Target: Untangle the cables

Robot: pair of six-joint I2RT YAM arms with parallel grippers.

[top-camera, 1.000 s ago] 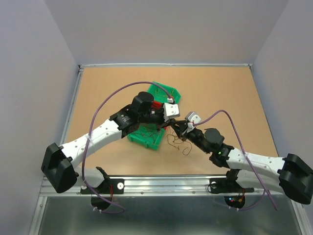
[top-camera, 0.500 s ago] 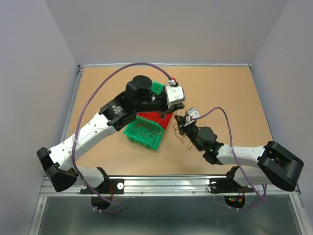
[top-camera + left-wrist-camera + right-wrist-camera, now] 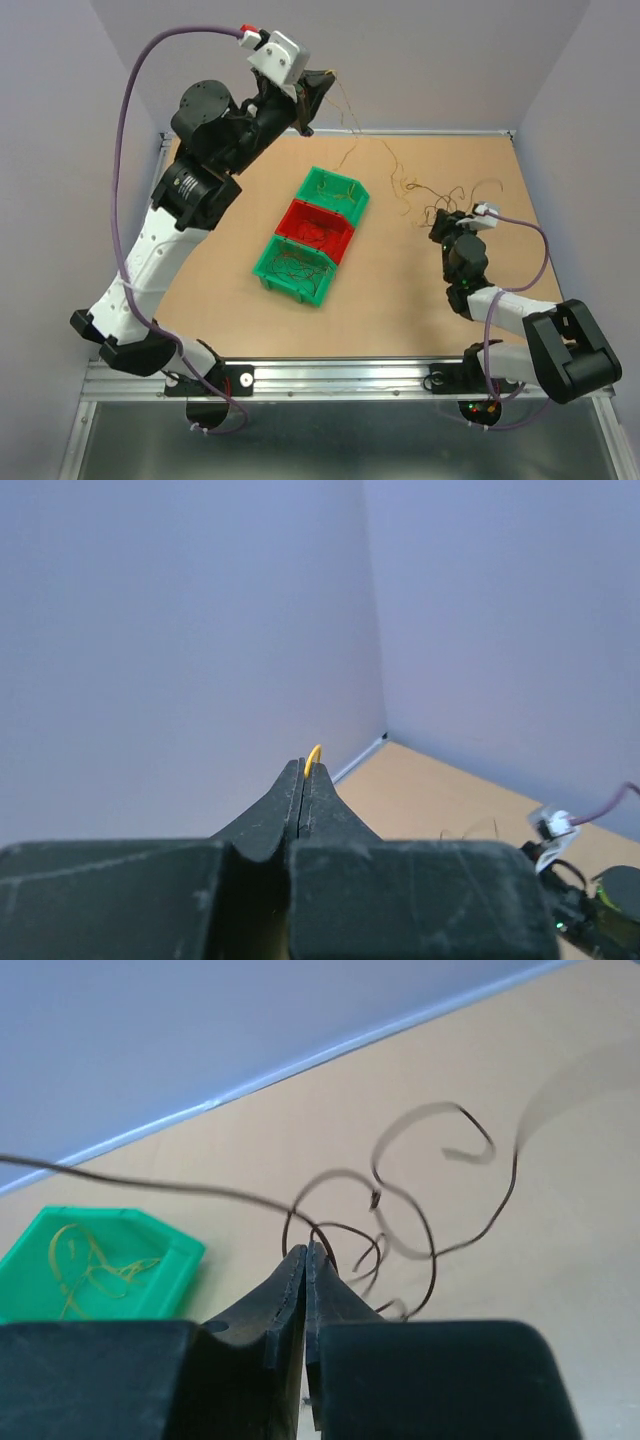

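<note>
My left gripper is raised high over the table's far edge, shut on a thin yellow cable; its end pokes out between the jaws in the left wrist view. That strand hangs down toward a loose tangle of brown and yellowish cables on the table at the right. My right gripper is low by the tangle, shut on a brown cable. The right wrist view shows its closed jaws with curly brown strands just beyond them.
Three bins stand in a diagonal row mid-table: a green one, a red one and a green one, each holding wires. In the right wrist view, the green bin lies to the left. Walls enclose the table.
My left gripper rose from the bins up and back toward the far edge, drawing a yellow strand out. My right gripper moved right with the brown cables, and the tangle has spread out.
</note>
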